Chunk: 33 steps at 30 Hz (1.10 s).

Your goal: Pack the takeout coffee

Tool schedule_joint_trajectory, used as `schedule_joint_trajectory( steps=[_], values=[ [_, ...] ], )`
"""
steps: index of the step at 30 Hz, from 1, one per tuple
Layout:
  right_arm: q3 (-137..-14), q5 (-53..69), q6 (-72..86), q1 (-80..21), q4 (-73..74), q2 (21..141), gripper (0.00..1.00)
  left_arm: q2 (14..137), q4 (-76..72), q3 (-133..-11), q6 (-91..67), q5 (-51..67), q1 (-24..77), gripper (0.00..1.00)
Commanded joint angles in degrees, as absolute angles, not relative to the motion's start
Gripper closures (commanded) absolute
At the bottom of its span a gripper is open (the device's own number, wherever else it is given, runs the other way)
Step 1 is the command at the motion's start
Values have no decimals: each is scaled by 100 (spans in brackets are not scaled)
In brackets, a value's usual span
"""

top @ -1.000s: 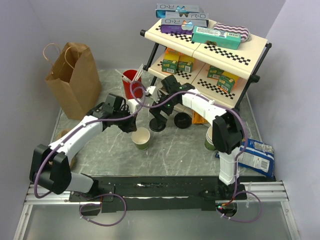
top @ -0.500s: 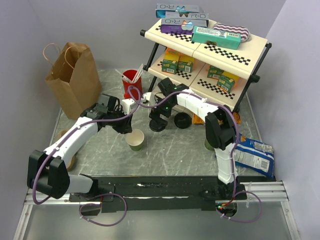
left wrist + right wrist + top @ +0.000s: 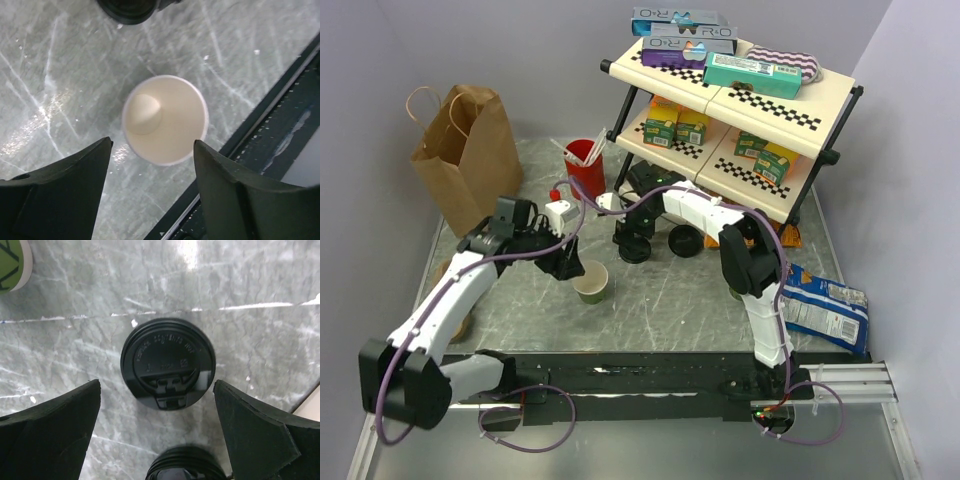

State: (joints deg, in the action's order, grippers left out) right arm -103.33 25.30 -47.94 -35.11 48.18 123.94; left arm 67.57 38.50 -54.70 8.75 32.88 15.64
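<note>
Loose black lid: flat near the middle of the desk (image 3: 670, 300); in the right wrist view there is no cup body under it.
Lidless cup (image 3: 591, 283): closest to the near edge, left of the loose lid, upright and empty, tan inside.
Left jaws: the left gripper (image 3: 152, 144) hangs high and to the left of the lidless cup, jaws apart with the cup beyond their tips, clasping nothing.
Right jaws: the right gripper (image 3: 156, 385) is spread wide and empty, poised over the loose lid.
Deciding relation: the loose lid lies straight below the right jaws, centred, with a gap on both sides; it is flat on the desk.
Nearer arm: the right one; the left sits off toward the near-left.
Next move, by my judgement: descend and close on the rim of the loose lid.
Second black lid (image 3: 185, 465): just beside the first, toward the right edge; it could get nudged.
Paper bag (image 3: 465, 150): far-left corner, well apart from the loose lid, probably where the coffee goes.
</note>
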Motion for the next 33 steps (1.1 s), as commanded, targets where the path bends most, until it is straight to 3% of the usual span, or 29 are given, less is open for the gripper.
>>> schedule_joint_trajectory(
  steps=[1,33],
  values=[
    [-10582,2154,-4966,-3595,4993,12665,0,6311,3243,-5353,721,4060,1503,27],
    [-10573,1468,-4966,-3841,4834,13034,4,6047,3015,-4957,237,4052,1213,27]
  ],
)
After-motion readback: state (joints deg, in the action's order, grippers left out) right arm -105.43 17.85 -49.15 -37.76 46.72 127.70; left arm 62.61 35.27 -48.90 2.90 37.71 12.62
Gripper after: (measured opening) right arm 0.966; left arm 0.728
